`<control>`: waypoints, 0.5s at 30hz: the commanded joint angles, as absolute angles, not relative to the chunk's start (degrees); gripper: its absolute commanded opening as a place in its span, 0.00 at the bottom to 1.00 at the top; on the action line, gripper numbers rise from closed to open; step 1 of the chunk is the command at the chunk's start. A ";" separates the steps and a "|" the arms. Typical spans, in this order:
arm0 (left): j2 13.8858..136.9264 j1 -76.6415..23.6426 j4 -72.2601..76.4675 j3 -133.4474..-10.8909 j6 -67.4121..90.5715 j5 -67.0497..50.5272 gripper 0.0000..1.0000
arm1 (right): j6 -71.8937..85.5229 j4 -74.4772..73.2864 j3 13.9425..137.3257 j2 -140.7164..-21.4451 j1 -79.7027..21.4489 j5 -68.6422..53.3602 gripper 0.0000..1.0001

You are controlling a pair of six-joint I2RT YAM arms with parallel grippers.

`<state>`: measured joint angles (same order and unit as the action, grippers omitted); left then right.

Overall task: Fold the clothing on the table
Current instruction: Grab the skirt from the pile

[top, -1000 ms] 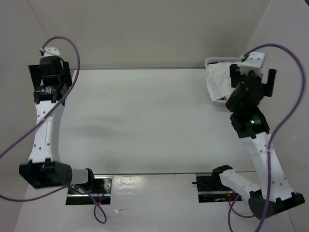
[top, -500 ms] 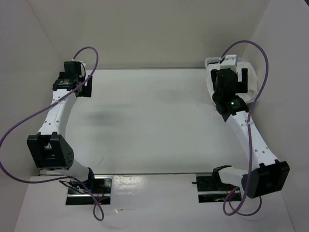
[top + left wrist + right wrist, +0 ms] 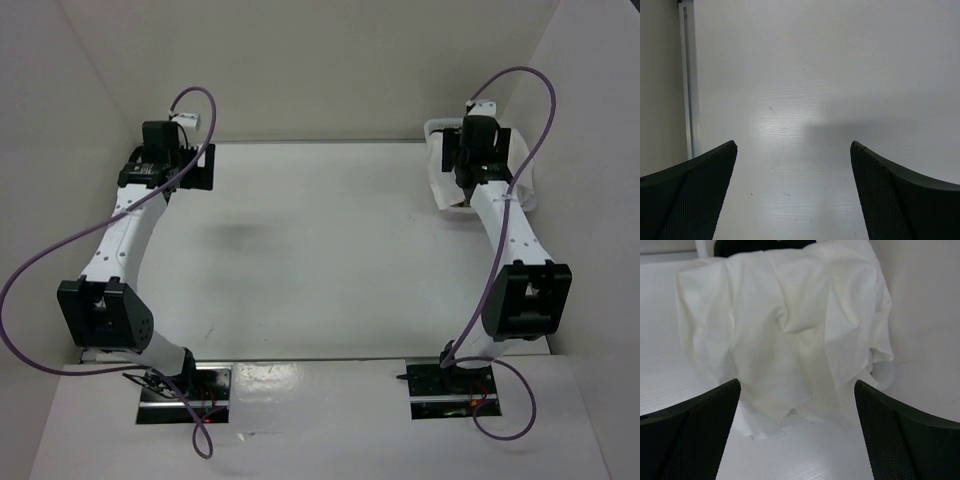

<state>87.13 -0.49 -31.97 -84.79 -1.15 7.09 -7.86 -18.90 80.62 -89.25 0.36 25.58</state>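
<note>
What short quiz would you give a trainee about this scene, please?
1. True or false: the right claw is shut on the clothing.
2. What is in front of the left claw? A: only the bare table. B: a black garment. C: the clothing.
3. Fill the gap: the clothing is at the far ____ corner of the table.

Key: 1 false, it is open and holds nothing. 2 A. 3 right.
</note>
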 commanded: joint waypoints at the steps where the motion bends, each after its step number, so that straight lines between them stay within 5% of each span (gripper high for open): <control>1: 88.32 -0.70 -29.44 -90.96 0.62 0.89 1.00 | -5.01 -17.31 84.55 -88.24 4.04 15.92 0.99; 15: 87.63 0.62 -24.96 -89.03 2.19 -9.22 1.00 | -5.10 -19.34 90.09 -97.20 12.48 8.00 0.97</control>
<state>88.42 -0.32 -28.27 -90.19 0.43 -4.95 -5.58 -18.87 88.33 -94.70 10.90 11.53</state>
